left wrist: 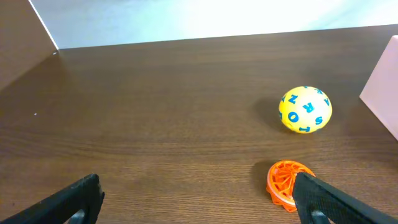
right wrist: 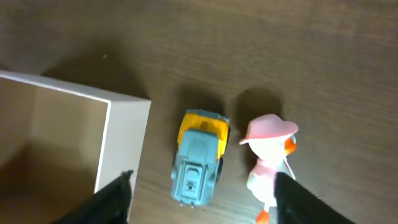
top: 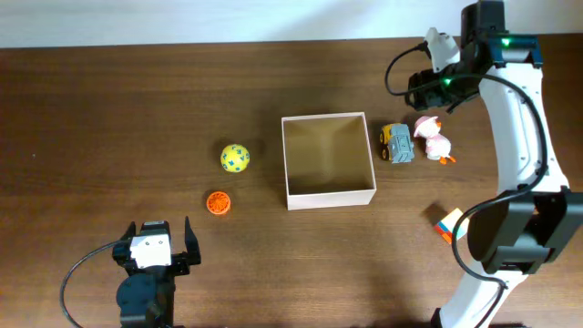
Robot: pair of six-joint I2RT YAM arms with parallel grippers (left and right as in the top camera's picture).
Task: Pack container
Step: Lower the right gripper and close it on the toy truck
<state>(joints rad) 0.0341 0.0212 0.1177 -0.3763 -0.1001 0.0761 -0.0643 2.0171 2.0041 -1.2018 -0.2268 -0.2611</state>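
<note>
The container [top: 329,193], a square shallow box with white walls and a tan inside, stands empty mid-table; its corner shows in the right wrist view [right wrist: 127,134]. A grey and yellow toy truck [top: 398,143] [right wrist: 200,155] and a pink duck figure [top: 434,140] [right wrist: 267,158] lie just right of it. My right gripper [top: 428,80] [right wrist: 202,202] is open and hovers above them. A yellow letter ball [top: 235,158] [left wrist: 305,109] and an orange lattice ball [top: 218,203] [left wrist: 283,182] lie left of the container. My left gripper [top: 157,239] [left wrist: 199,202] is open and empty, near the front left.
A small orange, white and blue block [top: 447,224] lies at the right, next to the right arm's base [top: 528,228]. A pale wall edge [top: 228,23] runs along the table's back. The container's side shows at the right edge of the left wrist view [left wrist: 384,81].
</note>
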